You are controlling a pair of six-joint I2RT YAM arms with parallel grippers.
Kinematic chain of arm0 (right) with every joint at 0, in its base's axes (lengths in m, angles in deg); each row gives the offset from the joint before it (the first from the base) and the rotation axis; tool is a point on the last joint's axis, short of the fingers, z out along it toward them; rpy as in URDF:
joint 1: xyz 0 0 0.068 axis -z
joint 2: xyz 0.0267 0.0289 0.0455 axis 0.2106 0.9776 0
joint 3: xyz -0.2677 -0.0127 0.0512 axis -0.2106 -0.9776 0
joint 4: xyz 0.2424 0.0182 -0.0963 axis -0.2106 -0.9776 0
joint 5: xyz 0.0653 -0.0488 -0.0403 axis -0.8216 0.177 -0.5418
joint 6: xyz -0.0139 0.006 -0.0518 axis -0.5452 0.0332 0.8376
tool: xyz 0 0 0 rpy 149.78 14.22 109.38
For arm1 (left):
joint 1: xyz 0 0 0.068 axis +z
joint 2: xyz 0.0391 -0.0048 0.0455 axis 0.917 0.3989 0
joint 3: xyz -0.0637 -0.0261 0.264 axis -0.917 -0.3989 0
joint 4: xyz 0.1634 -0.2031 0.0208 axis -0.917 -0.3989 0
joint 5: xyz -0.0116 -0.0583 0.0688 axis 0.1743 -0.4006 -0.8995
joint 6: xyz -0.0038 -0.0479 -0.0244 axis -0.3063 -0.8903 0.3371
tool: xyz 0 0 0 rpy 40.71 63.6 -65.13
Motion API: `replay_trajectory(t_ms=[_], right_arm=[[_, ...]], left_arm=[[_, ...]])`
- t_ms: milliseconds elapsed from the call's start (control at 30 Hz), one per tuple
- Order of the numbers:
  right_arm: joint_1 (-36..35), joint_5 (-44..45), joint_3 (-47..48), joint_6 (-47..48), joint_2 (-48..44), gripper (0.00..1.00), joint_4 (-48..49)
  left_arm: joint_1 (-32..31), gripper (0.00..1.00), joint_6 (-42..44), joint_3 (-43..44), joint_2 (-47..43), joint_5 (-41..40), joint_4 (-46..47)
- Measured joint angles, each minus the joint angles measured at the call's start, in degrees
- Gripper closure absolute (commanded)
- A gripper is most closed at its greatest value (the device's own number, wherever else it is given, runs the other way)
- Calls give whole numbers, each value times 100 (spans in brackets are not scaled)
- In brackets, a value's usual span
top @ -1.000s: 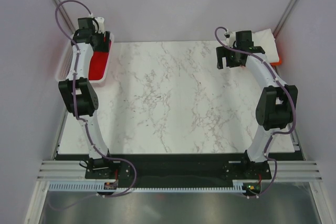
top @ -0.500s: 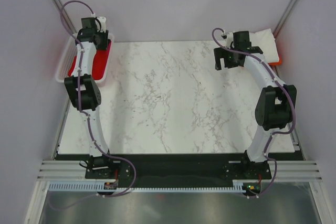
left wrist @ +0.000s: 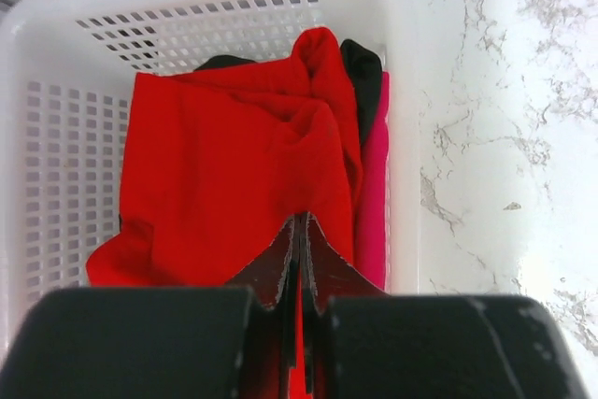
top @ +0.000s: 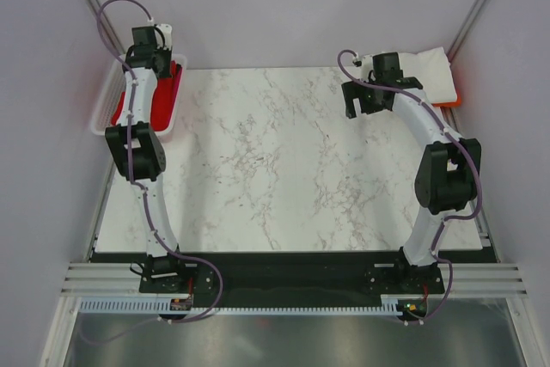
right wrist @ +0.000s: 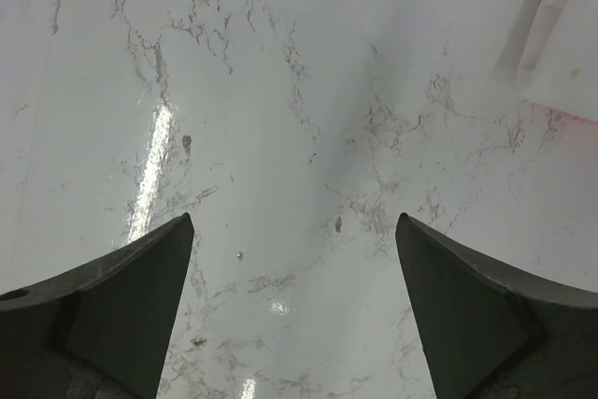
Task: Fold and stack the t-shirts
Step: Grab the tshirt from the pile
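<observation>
A bright red t-shirt (left wrist: 224, 156) lies crumpled in the white lattice basket (left wrist: 56, 165) at the table's far left. My left gripper (left wrist: 301, 221) is down in the basket, its jaws pressed together with nothing pinched between them. A black t-shirt (left wrist: 363, 72) and a magenta-pink one (left wrist: 374, 203) lie along the basket's right wall. From above, my left arm hides much of the red t-shirt (top: 161, 102). My right gripper (top: 361, 109) hovers open over bare marble (right wrist: 299, 91), holding nothing.
A folded white t-shirt (top: 430, 70) lies at the back right corner on an orange one (top: 449, 100); its edge shows in the right wrist view (right wrist: 570, 44). Grey walls close in the table on the left, back and right.
My left gripper has gone from open to shut above the red t-shirt, and its arm has shifted over the basket. My right gripper has drifted slightly left, still open.
</observation>
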Motion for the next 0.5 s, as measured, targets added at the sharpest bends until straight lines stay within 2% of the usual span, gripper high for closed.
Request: replay_trajectory(t_ms=[200, 367, 500], right_arm=[[0, -46, 0, 175, 0, 2, 0], [-20, 162, 109, 278, 57, 2, 52], [-33, 291, 664, 179, 431, 2, 138]], left_arm=[[0, 98, -2, -2, -553, 157, -44], [0, 98, -7, 33, -1784, 354, 118], [-35, 98, -9, 387, -2579, 494, 452]])
